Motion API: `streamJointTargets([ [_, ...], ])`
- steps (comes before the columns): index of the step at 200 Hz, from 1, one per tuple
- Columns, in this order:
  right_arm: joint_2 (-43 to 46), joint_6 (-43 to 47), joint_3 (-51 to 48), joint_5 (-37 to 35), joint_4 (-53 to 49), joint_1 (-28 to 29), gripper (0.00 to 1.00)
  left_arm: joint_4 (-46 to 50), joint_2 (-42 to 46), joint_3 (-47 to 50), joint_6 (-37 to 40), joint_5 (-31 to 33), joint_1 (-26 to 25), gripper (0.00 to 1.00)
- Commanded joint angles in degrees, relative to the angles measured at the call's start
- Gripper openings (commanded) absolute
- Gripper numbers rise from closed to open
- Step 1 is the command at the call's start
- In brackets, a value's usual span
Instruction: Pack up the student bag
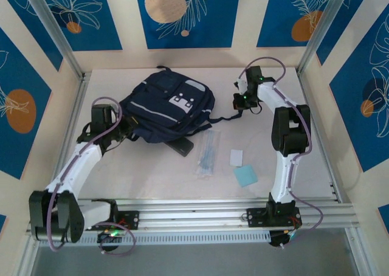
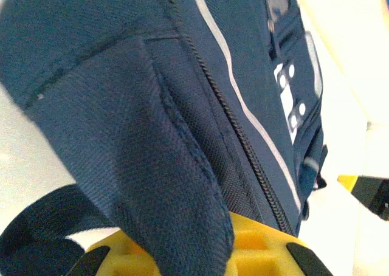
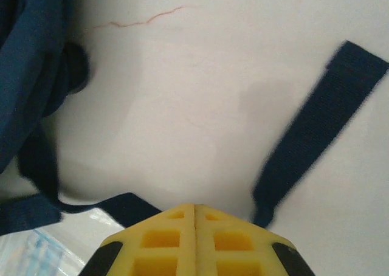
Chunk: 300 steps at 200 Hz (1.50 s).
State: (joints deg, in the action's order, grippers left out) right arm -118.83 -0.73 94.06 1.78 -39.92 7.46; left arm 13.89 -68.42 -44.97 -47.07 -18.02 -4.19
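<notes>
Clearly the left jaws pinched the student bag [image 1: 170, 106] at its near-left corner; the right jaws, shut empty, lay rightward.

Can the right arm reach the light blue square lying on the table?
Probably yes. The light blue square lies flat on bare table beside the right arm, with nothing over it. The right gripper is shut, so it must open first.

The upper centre of the table [image 1: 149, 179] is blocked by the student bag [image 1: 164, 103]; bare room is left at lower left.
</notes>
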Motion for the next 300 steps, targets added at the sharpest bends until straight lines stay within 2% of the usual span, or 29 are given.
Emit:
streamJointTargets([
  [1, 6.99, -3.34, -5.68, 8.72, 4.24, 5.36, 0.00, -6.88, -5.04, -1.59, 6.34, -11.24, 0.01, 0.00],
  [18, 9.93, -5.31, -7.46, 11.02, 5.49, 6.97, 0.00, -6.45, -7.68, -1.52, 9.87, -12.96, 0.01, 0.00],
  [33, 11.68, -6.30, -7.90, 11.15, 6.36, 8.83, 0.09, -4.59, -9.03, -1.61, 13.45, -11.74, -0.03, 0.00],
  [61, 12.24, -7.22, -6.19, 6.77, 7.51, 13.32, 0.26, -0.90, -10.93, -1.71, 18.88, -8.11, -0.03, 0.00],
  [107, 5.97, -7.95, 1.19, -3.06, 6.96, 18.57, 0.52, 2.14, -12.43, -0.69, 24.22, -0.77, -0.03, 0.00],
  [124, 3.48, -8.93, 3.80, -3.30, 6.96, 19.07, 0.60, 3.39, -13.92, -0.45, 25.40, 2.15, -0.03, 0.00],
  [150, -0.55, -10.12, 7.84, -1.66, 6.94, 19.17, 0.68, 1.01, -16.65, 0.89, 24.45, 0.44, -0.05, 0.00],
  [208, -10.53, -10.03, 15.56, -4.60, 8.11, 18.46, 0.75, 1.94, -17.09, 0.00, 24.76, -0.77, -0.03, 0.00],
  [227, -11.26, -9.49, 15.36, -0.82, 7.91, 18.68, 0.75, 2.16, -16.59, -0.45, 24.40, -1.02, -0.06, 0.00],
  [253, -7.53, -10.21, 8.69, 4.73, 9.21, 20.56, 0.71, 2.23, -16.60, -1.38, 22.98, -1.03, -0.12, 0.00],
  [300, 6.29, -17.22, -9.04, 10.30, 17.96, 24.97, 0.71, 0.90, -16.65, -4.27, 19.92, -1.17, -0.10, 0.00],
])
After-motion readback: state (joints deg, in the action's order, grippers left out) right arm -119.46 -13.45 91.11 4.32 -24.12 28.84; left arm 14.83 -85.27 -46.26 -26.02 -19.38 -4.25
